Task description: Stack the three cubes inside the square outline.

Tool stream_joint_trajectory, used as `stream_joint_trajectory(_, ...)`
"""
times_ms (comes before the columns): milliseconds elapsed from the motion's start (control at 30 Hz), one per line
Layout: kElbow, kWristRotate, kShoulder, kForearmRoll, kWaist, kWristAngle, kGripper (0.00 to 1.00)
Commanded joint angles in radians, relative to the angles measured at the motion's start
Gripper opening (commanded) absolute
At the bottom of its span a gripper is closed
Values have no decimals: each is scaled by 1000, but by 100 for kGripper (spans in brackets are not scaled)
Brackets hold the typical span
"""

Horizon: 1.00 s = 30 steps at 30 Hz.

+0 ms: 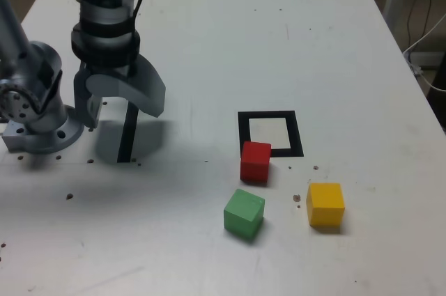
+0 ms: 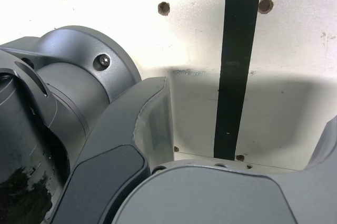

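My metal end effector [image 1: 124, 113] is spread apart above the black strip [image 1: 128, 132]. Matte red cube [image 1: 256, 163]: overlapping the black square outline's [image 1: 298, 134] near edge; green [image 1: 244, 212] and yellow [image 1: 325, 205] cubes: outside, nearer the camera.

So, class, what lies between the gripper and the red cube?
In the exterior view, bare tabletop lies between the tool and the red cube.
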Motion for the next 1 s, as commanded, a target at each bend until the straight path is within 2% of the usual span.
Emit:
stream_joint_trajectory(0, -2, 2, 6, -2, 2, -1, 99)
stream_joint_trajectory(567, -15, 3, 11, -1, 2, -4, 99)
stream_joint_trajectory(967, -102, 4, 86, 11, -33, -5, 99)
